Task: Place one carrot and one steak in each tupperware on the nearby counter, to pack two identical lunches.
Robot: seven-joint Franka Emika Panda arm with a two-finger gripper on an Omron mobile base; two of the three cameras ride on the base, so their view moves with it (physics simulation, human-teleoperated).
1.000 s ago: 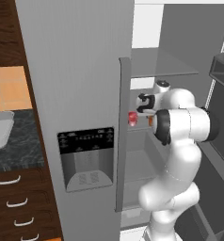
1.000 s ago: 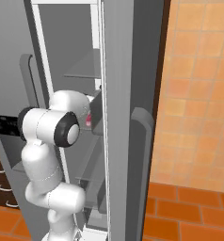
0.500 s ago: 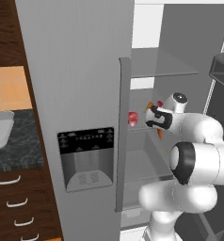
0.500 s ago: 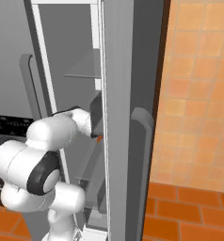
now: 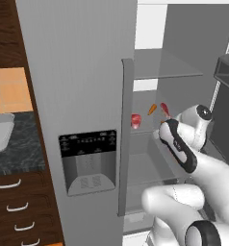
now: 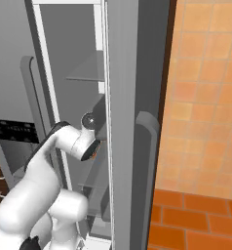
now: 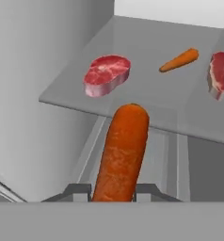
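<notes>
My gripper (image 7: 113,190) is shut on a carrot (image 7: 123,150), which sticks out between the fingertips (image 7: 78,190) toward the fridge shelf (image 7: 147,101). On that glass shelf lie a steak (image 7: 107,74) at the left, another carrot (image 7: 180,60) further back and a second steak (image 7: 219,73) at the right. From the left base view the gripper (image 5: 161,128) hangs just before the shelf, below the steak (image 5: 135,120), the carrot (image 5: 152,109) and the other steak (image 5: 164,109). A tupperware (image 5: 1,132) sits on the counter (image 5: 20,153) at far left. In the right base view the gripper (image 6: 93,152) is inside the fridge opening.
The grey fridge door (image 5: 82,96) with its dispenser panel (image 5: 90,161) and long handle (image 5: 126,139) stands between the fridge opening and the counter. The open right door (image 6: 132,122) flanks the arm. Dark drawers (image 5: 15,211) lie under the counter.
The hand has drawn back and down from the shelf with the carrot between its fingers, and the arm's elbow has folded lower. The jaws have closed a little further.
</notes>
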